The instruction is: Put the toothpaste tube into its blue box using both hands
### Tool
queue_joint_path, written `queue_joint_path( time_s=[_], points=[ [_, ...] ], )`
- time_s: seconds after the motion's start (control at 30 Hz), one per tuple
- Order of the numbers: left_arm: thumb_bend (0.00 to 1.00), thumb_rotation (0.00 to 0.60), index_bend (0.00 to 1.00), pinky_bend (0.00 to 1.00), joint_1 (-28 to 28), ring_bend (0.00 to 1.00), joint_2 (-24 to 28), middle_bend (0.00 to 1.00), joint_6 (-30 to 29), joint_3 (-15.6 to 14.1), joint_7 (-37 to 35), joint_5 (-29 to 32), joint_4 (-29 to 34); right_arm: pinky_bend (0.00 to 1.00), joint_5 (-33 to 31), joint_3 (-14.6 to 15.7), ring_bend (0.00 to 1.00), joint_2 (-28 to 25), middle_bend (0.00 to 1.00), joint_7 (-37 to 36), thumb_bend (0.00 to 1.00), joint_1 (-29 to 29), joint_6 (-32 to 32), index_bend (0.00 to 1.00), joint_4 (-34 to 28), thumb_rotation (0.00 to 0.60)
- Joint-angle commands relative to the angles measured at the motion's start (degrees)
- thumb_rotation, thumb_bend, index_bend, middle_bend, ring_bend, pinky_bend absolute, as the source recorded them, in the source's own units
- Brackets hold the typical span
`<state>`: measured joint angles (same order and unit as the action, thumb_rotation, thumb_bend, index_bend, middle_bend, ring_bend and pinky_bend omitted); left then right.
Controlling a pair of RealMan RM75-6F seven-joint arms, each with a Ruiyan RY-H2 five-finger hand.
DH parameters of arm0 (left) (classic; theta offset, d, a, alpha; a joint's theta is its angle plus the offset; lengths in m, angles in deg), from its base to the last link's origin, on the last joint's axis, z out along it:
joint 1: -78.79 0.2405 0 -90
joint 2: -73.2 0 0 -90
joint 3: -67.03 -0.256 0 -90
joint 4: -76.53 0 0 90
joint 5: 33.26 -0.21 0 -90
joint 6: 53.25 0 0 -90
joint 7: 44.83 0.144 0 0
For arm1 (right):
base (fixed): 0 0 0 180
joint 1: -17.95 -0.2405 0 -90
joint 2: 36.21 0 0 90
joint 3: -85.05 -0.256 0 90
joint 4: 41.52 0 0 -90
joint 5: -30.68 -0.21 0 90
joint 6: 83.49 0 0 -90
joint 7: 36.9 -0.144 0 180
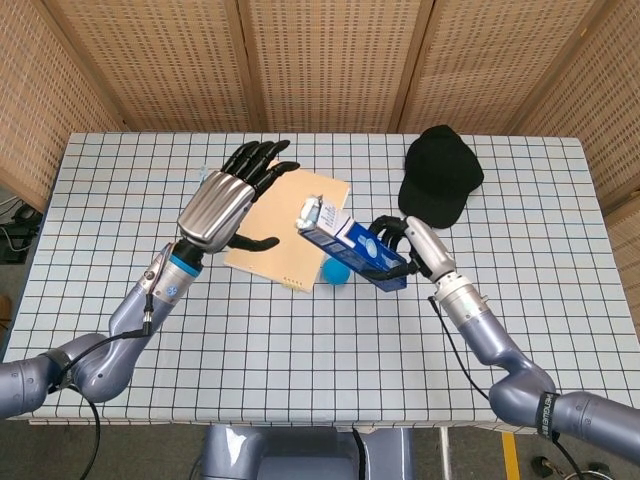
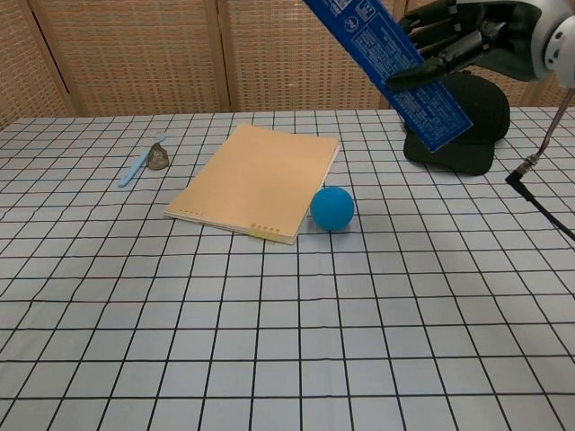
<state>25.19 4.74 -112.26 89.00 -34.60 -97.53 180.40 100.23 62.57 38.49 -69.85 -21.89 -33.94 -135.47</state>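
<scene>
Holding the blue box (image 1: 352,247) up over the table (image 1: 300,340), the right hand (image 1: 405,250) grips its lower end; left hand (image 1: 225,200) hovers empty, fingers spread. Toothpaste tube isn't visible.

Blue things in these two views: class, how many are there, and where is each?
3. The blue box, held up in the right hand; the blue ball beside the notebook; a light blue toothbrush far left. Others may be hidden.
</scene>
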Motion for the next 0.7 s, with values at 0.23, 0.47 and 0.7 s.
queue_joint_path(
  time_s=[0.23, 0.47, 0.7],
  points=[
    [0.13, 0.600, 0.14, 0.02, 5.3, 0.00, 3.2, 0.00, -3.9, -3.4, -1.8, -4.4, 2.4, 0.66, 1.5, 0.0, 0.63, 0.8, 0.59, -5.0, 0.17, 2.8, 4.7, 0.75, 3.9, 0.600],
    [0.13, 0.600, 0.17, 0.02, 11.0, 0.00, 2.4, 0.00, -8.3, -9.0, -1.4, -8.1, 0.3, 0.66, 0.4, 4.4, 0.63, 2.1, 0.59, 7.1, 0.17, 5.2, 8.6, 0.75, 8.9, 0.600],
    [0.14, 0.600, 0.19, 0.02, 16.5, 0.00, 0.4, 0.00, -12.5, -13.5, -2.1, -10.6, -3.2, 0.66, -3.4, 9.1, 0.63, 5.3, 0.59, 22.4, 0.17, 7.7, 11.5, 0.75, 13.2, 0.600]
  ],
)
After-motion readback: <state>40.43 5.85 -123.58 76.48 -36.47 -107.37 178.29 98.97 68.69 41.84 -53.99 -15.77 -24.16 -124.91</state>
